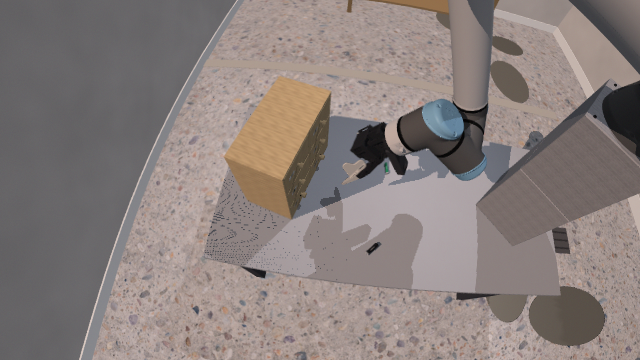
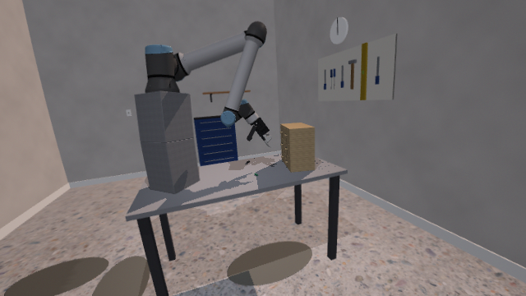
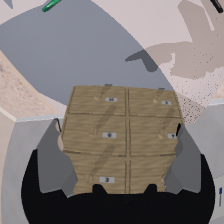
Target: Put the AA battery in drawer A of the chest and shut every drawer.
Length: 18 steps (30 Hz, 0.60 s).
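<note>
The wooden chest (image 1: pixel 277 127) (image 2: pixel 302 148) (image 3: pixel 90 125) stands upright at one end of the table. Its drawers look shut; their small labels are unreadable. A small green cylinder (image 1: pixel 386 168) (image 2: pixel 256 174) (image 3: pixel 51 5), which looks like a battery, lies on the table in front of the chest. A small dark object (image 1: pixel 373 248) (image 2: pixel 247 162) (image 3: pixel 216 5) lies farther along; I cannot tell what it is. My gripper (image 1: pixel 377 172) (image 2: pixel 260 141) (image 3: pixel 119 122) is open and empty. It is above the table, tilted toward the drawer fronts, with a gap to the chest in the exterior view.
The grey pedestal (image 1: pixel 555 185) (image 2: pixel 166 144) under the arm stands at the other end of the table (image 1: pixel 445 240) (image 2: pixel 222 181). The chest is near the table's far end. A blue cabinet (image 2: pixel 215 141) and a wall tool board (image 2: pixel 386 70) are beyond the table.
</note>
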Each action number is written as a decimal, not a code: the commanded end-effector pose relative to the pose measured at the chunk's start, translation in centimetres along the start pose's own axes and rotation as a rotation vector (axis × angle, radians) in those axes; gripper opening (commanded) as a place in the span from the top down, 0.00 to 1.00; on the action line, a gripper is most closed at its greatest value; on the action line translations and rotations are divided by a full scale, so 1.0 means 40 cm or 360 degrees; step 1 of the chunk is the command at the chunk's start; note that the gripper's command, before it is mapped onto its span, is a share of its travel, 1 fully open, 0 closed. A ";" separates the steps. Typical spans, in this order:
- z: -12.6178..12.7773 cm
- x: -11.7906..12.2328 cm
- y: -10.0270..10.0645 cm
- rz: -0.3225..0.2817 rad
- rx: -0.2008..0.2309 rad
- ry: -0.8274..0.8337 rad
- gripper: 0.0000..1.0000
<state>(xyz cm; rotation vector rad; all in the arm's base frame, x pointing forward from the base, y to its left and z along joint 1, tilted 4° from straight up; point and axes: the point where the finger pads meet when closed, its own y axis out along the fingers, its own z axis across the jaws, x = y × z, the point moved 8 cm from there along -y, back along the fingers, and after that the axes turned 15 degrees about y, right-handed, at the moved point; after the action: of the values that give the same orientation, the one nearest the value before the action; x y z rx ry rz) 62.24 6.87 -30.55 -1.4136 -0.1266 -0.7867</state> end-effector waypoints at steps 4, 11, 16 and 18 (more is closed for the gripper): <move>-0.003 -0.011 0.039 -0.0144 0.0039 0.0000 0.00; -0.005 -0.017 0.060 -0.0219 0.0059 0.0000 0.00; -0.006 -0.022 0.077 -0.0277 0.0075 0.0000 0.00; -0.007 -0.024 0.082 -0.0296 0.0080 0.0000 0.00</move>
<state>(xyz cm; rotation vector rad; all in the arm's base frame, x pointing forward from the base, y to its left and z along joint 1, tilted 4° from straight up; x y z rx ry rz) 63.08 6.87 -33.43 -1.3744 -0.2581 -0.9107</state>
